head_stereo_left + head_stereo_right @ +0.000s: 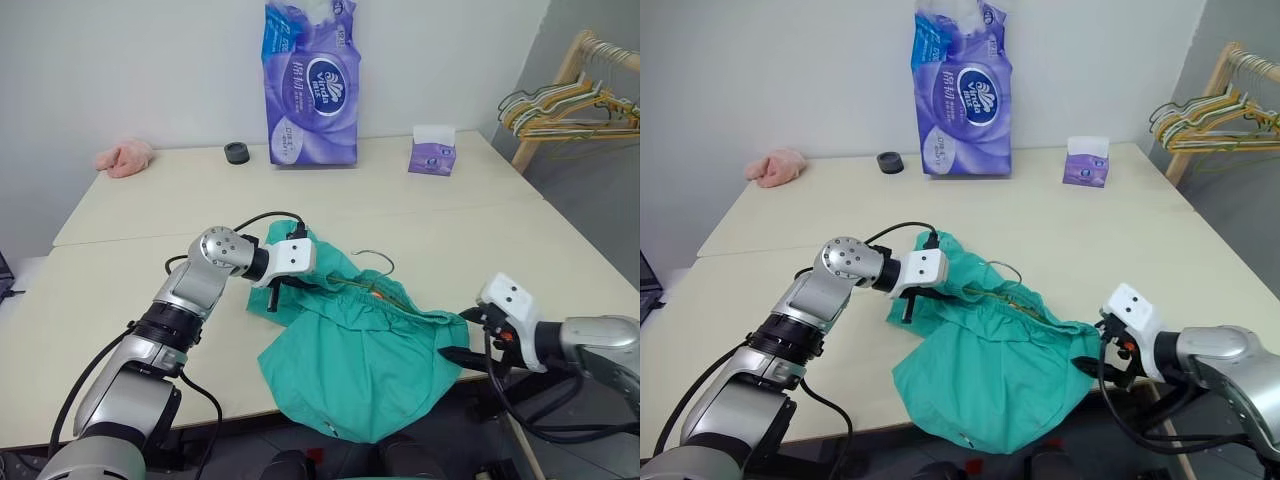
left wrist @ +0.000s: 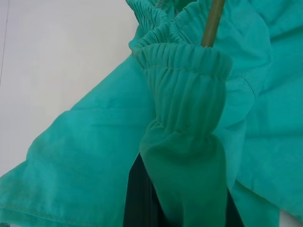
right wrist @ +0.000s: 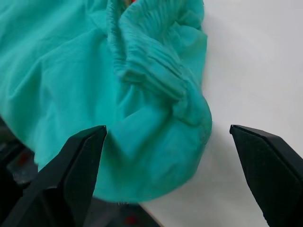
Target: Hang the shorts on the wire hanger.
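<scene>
At the top middle of the head view, a tall purple pack of tissue paper (image 1: 311, 82) stands by the wall, with a blue and white round logo and white writing too small to read. A small purple tissue box (image 1: 432, 150) sits to its right, a little black ring (image 1: 237, 152) to its left, and a pink cloth (image 1: 125, 157) lies at the far left. At the upper right, a bunch of yellow and green hangers (image 1: 560, 108) hangs on a wooden rack (image 1: 565, 75). The teal-green shorts (image 1: 360, 350) lie in the lower middle of the frame, on the front edge of the pale table (image 1: 150, 200), with part of them drooping over the edge. The wire hanger (image 1: 376, 257) is mostly tucked under the fabric, but its curved hook pokes out above the shorts and part of its bar shows along the waistband. The left gripper (image 1: 272, 297) reaches in from the left, bent down at the wrist, and pinches the gathered waistband tight. The right gripper (image 3: 168, 137) sits at the lower right, pointing at the right corner of the shorts, with its black fingers (image 3: 75, 165) spread wide and holding nothing.
</scene>
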You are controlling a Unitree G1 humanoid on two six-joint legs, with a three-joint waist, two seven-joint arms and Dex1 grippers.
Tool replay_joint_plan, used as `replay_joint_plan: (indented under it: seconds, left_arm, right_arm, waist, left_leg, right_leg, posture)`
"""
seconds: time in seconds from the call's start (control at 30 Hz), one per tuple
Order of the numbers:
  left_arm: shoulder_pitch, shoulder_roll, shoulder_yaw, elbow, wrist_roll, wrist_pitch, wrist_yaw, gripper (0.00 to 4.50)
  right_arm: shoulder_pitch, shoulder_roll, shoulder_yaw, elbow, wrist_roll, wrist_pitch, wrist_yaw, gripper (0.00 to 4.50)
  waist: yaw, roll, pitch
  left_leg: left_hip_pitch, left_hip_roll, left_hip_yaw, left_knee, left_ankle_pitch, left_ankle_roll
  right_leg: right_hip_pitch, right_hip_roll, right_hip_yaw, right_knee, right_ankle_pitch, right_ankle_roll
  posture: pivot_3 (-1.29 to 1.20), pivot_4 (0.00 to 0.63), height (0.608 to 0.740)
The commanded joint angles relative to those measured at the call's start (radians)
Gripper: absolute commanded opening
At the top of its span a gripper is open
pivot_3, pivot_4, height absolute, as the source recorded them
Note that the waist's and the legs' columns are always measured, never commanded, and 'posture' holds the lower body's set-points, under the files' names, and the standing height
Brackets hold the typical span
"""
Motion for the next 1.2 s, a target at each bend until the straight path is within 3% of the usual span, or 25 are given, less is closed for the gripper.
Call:
replay_joint_plan:
  seconds: [0.03, 0.37, 0.4, 0.5, 0.83, 1.1, 1.2]
  left_arm:
    - [-0.021, 0.004, 0.008, -0.015, -0.004, -0.005, 0.000, 0.00]
    - [-0.018, 0.005, 0.015, -0.027, -0.015, 0.013, -0.001, 0.00]
    - [-0.018, 0.005, 0.016, -0.028, -0.017, 0.015, -0.002, 0.00]
    - [-0.015, 0.004, 0.020, -0.036, -0.026, 0.027, -0.005, 0.00]
    - [0.000, -0.008, 0.043, -0.062, -0.085, 0.094, -0.023, 0.00]
    - [0.033, -0.039, 0.086, -0.107, -0.190, 0.190, -0.055, 0.00]
    - [0.044, -0.034, 0.092, -0.113, -0.211, 0.194, -0.074, 0.64]
  right_arm:
    - [-0.073, 0.029, 0.056, 0.023, 0.010, -0.008, -0.010, 4.46]
    - [-0.220, 0.088, 0.283, 0.204, -0.093, -0.069, -0.019, 4.46]
    - [-0.228, 0.093, 0.289, 0.220, -0.101, -0.074, -0.022, 4.29]
    - [-0.244, 0.098, 0.297, 0.243, -0.106, -0.083, -0.016, 3.53]
    - [-0.255, 0.095, 0.302, 0.223, -0.118, -0.100, -0.008, 0.06]
    - [-0.261, 0.056, 0.269, 0.164, -0.095, -0.086, 0.015, 0.01]
    - [-0.259, 0.039, 0.245, 0.147, -0.080, -0.074, 0.024, 0.00]
  waist:
    - [0.000, 0.000, 0.000]
    - [0.000, 0.000, 0.000]
    - [0.000, 0.000, 0.000]
    - [0.000, 0.000, 0.000]
    - [0.000, 0.000, 0.000]
    - [-0.001, 0.001, 0.000]
    - [0.000, 0.000, 0.000]
  left_leg:
    - [0.000, 0.000, 0.000, 0.000, 0.000, 0.000]
    - [-0.001, 0.000, 0.000, 0.002, 0.000, 0.000]
    - [-0.001, 0.000, -0.001, 0.002, 0.000, 0.000]
    - [-0.001, 0.000, -0.001, 0.002, 0.000, 0.000]
    - [-0.001, 0.000, -0.001, 0.003, 0.000, 0.000]
    - [-0.003, 0.000, -0.002, 0.004, 0.000, 0.000]
    - [-0.003, 0.000, -0.002, 0.004, 0.000, 0.000]
  right_leg:
    - [0.000, 0.000, 0.000, 0.000, 0.000, 0.000]
    - [0.000, 0.000, 0.000, 0.000, 0.000, 0.000]
    - [0.000, 0.000, 0.000, 0.000, 0.000, 0.000]
    - [0.000, 0.000, -0.001, 0.001, 0.000, 0.000]
    - [-0.001, 0.000, -0.001, 0.001, 0.000, 0.000]
    - [-0.001, 0.000, -0.001, 0.001, 0.000, 0.000]
    - [-0.002, 0.000, -0.001, 0.001, 0.000, 0.000]
  posture:
    - [-0.22, 0.063, 0.740]
    - [-0.20, 0.060, 0.740]
    - [-0.20, 0.060, 0.740]
    - [-0.20, 0.060, 0.740]
    - [-0.20, 0.056, 0.740]
    - [-0.20, 0.055, 0.740]
    - [-0.20, 0.055, 0.740]
